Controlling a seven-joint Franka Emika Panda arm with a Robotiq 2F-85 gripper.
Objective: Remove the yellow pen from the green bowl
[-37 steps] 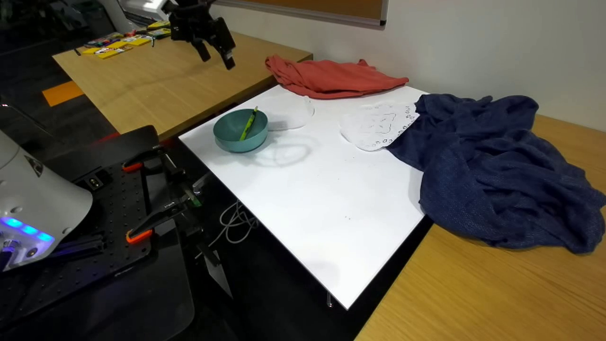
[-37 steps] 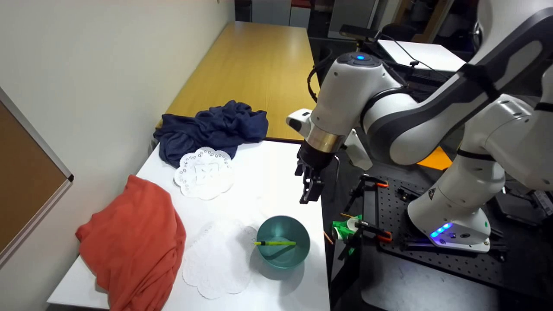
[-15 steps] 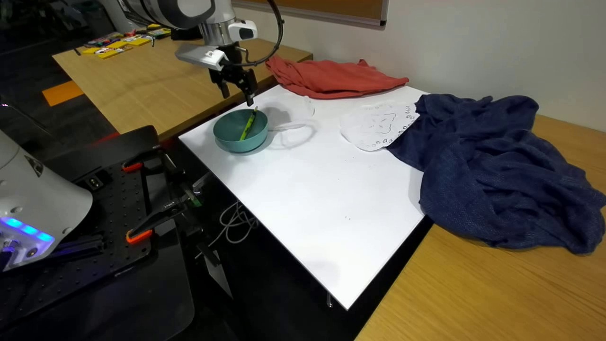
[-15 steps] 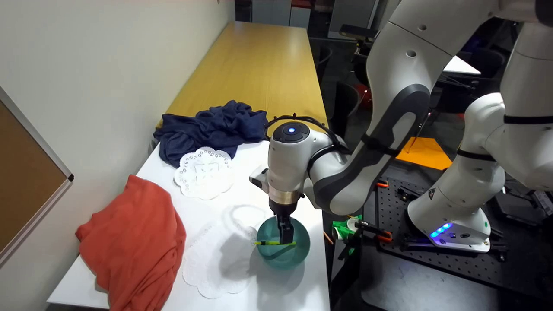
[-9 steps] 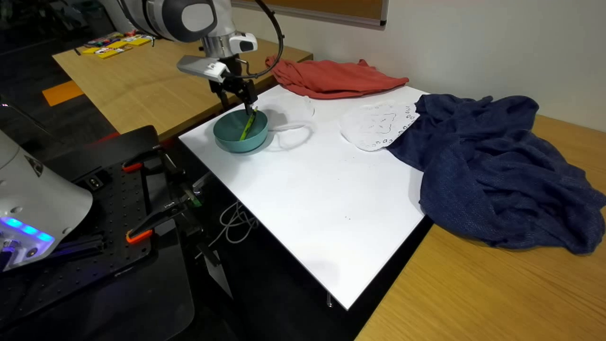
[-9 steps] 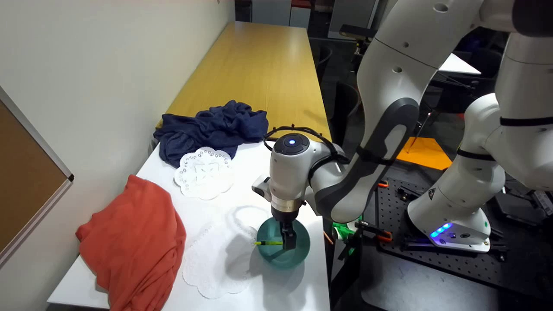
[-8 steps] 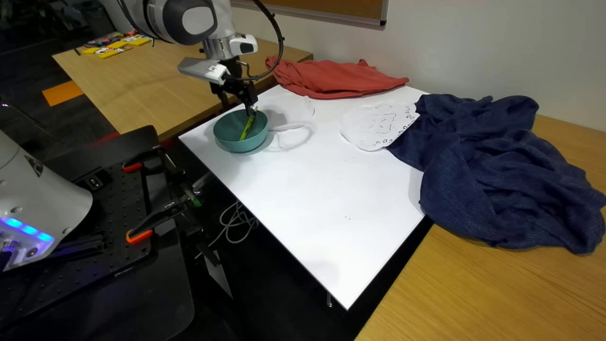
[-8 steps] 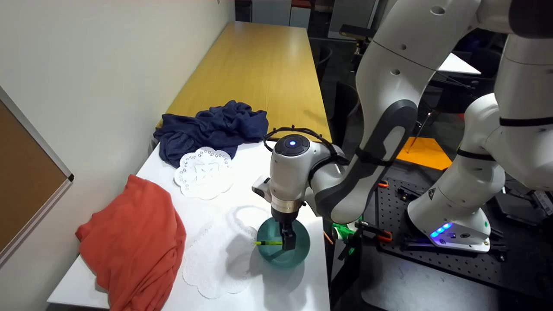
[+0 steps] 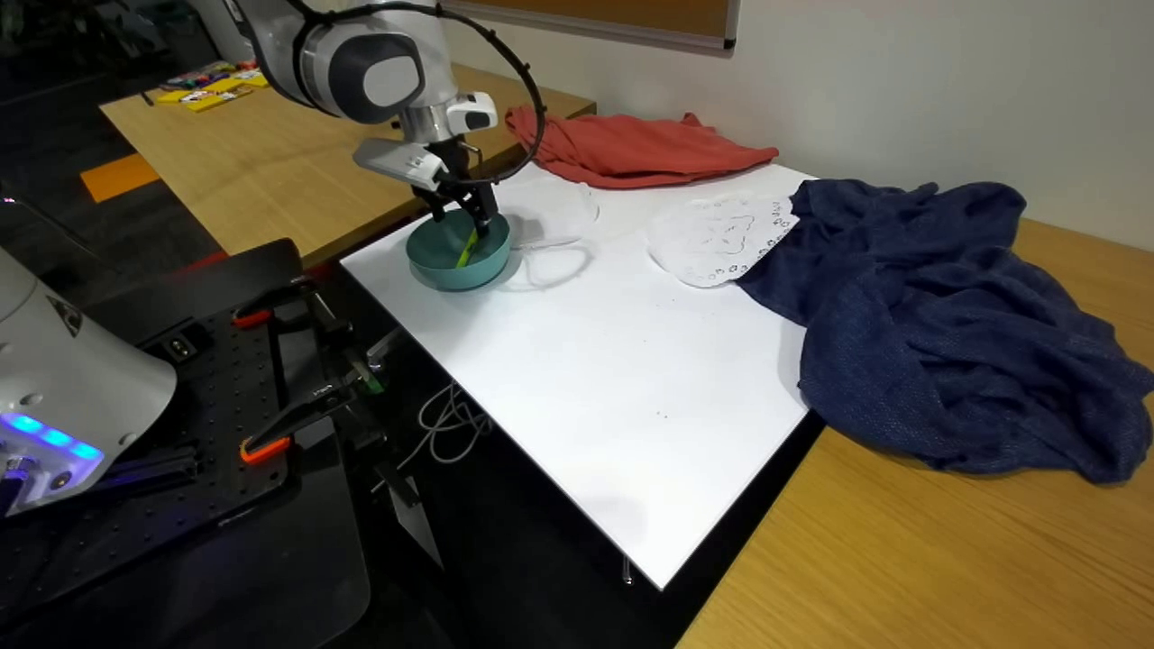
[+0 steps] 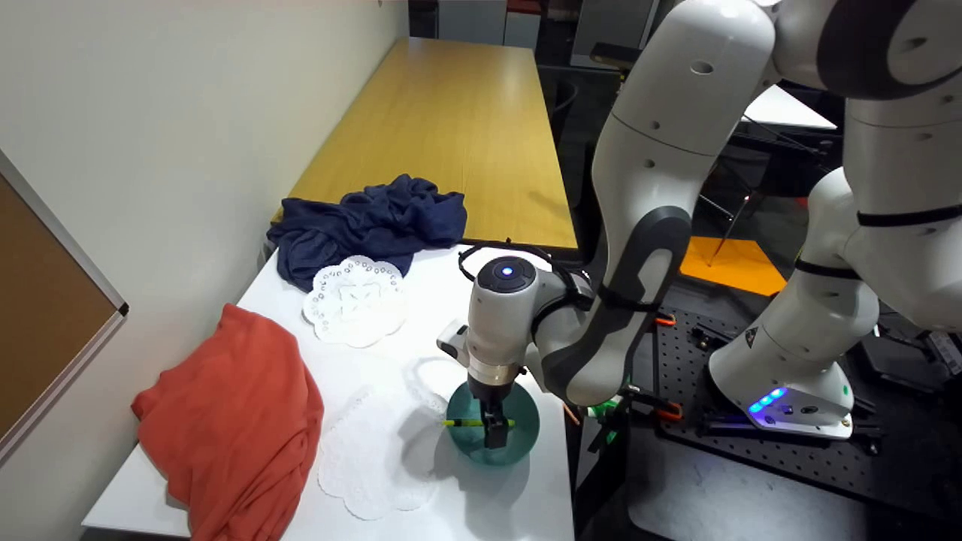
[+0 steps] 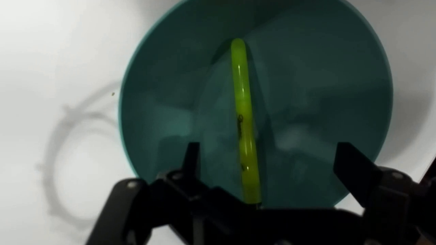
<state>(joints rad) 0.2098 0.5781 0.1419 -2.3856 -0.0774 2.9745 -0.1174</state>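
Note:
The yellow pen (image 11: 244, 119) lies in the green bowl (image 11: 323, 68), leaning on its wall. In the wrist view its lower end is hidden behind the gripper body. The pen also shows in both exterior views (image 9: 467, 250) (image 10: 460, 423), as does the bowl (image 9: 458, 278) (image 10: 518, 445) on the white table. My gripper (image 11: 269, 149) is open, with its fingers wide apart on either side of the pen, nearer to it on the left. In both exterior views the gripper (image 9: 462, 223) (image 10: 495, 436) points down at the bowl, fingertips about at its rim or just inside. It holds nothing.
A white doily (image 10: 383, 458) lies beside the bowl, another doily (image 9: 721, 239) farther along. A red cloth (image 9: 631, 149) lies by the wall and a dark blue cloth (image 9: 947, 315) at the far end. The white table's edge (image 9: 397, 320) runs close to the bowl.
The arm has moved from away from the bowl to above it, and the gripper has lowered to the bowl. The pen and bowl have not moved.

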